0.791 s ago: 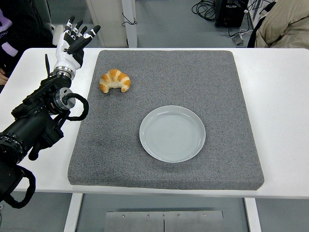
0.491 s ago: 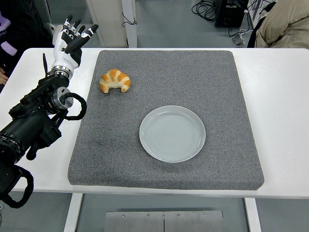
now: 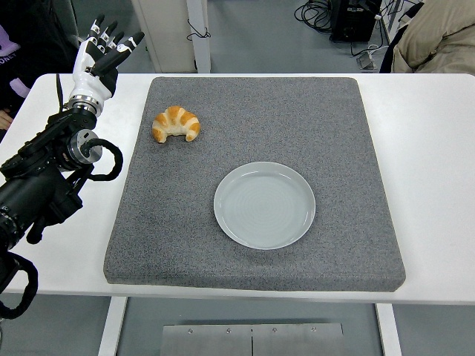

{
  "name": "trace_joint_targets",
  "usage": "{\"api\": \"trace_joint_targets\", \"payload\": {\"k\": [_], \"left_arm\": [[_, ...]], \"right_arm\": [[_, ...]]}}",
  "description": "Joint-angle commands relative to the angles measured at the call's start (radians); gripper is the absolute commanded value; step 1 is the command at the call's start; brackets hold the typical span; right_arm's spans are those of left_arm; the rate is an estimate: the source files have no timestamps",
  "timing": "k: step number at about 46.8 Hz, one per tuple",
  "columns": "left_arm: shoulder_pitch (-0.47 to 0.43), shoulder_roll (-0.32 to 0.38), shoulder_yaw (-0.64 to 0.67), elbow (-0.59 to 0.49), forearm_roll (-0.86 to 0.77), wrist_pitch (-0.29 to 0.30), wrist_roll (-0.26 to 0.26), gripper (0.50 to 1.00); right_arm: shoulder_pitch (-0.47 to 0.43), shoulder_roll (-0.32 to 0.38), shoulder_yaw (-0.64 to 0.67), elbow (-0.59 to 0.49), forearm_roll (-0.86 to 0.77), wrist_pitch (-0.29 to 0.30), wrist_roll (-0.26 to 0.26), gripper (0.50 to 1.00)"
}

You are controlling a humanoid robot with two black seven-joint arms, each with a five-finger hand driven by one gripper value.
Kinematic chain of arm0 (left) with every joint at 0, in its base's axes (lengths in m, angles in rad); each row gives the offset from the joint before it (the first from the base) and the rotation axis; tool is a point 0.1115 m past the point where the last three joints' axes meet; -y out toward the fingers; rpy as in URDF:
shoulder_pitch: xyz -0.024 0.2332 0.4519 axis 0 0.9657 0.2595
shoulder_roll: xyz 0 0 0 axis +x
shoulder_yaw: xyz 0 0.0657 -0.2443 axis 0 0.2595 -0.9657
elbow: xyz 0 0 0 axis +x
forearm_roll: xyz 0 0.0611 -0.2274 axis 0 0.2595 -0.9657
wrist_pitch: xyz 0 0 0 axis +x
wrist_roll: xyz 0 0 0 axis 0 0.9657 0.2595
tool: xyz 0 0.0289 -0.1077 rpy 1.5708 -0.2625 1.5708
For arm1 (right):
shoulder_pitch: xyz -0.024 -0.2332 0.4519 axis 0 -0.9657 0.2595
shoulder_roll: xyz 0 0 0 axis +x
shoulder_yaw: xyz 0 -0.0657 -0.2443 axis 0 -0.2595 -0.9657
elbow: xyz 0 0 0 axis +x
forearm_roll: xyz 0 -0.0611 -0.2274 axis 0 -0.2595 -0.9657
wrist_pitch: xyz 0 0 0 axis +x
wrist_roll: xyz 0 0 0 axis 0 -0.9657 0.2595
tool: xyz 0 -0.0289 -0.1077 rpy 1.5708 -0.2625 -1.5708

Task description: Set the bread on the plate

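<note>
I see the bread [image 3: 176, 124], a croissant, lying on the grey mat [image 3: 252, 252] in the upper left part of the mat, near its left edge. Nothing touches it. The plate [image 3: 264, 205] sits at about the mat's centre, lower right of the bread and well apart from it, with nothing on it. The mat covers most of the white table [image 3: 438, 185].

My left robot hand [image 3: 100, 59] is at the upper left of the frame, over the table's far left corner, off the mat and up-left of the bread, not touching it. Fingers extended and spread, holding nothing. The black left arm [image 3: 44, 178] runs from the lower left edge up to it.

Person's clothing shows at the top left and top right corners. Cables lie on the floor at top right.
</note>
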Motion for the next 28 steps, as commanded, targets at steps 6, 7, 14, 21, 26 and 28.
{"api": "trace_joint_targets", "payload": {"k": [6, 7, 14, 21, 26, 28], "left_arm": [[0.007, 0.059, 0.049, -0.077, 0.076, 0.009, 0.002, 0.977], [0.007, 0.065, 0.056, -0.081, 0.084, 0.01, 0.002, 0.975], [0.004, 0.117, 0.109, -0.12, 0.139, 0.01, 0.024, 0.975], [-0.002, 0.162, 0.126, -0.157, 0.266, 0.01, 0.061, 0.975], [-0.008, 0.18, 0.129, -0.158, 0.354, 0.009, 0.081, 0.975], [-0.008, 0.188, 0.129, -0.16, 0.403, 0.009, 0.094, 0.975]], "right_arm": [[0.0, 0.0, 0.0, 0.0, 0.0, -0.001, 0.0, 1.0], [0.0, 0.0, 0.0, 0.0, 0.0, 0.0, 0.0, 1.0], [0.0, 0.0, 0.0, 0.0, 0.0, -0.001, 0.0, 1.0], [0.0, 0.0, 0.0, 0.0, 0.0, -0.001, 0.0, 1.0], [0.0, 0.0, 0.0, 0.0, 0.0, -0.001, 0.0, 1.0], [0.0, 0.0, 0.0, 0.0, 0.0, -0.001, 0.0, 1.0]]}}
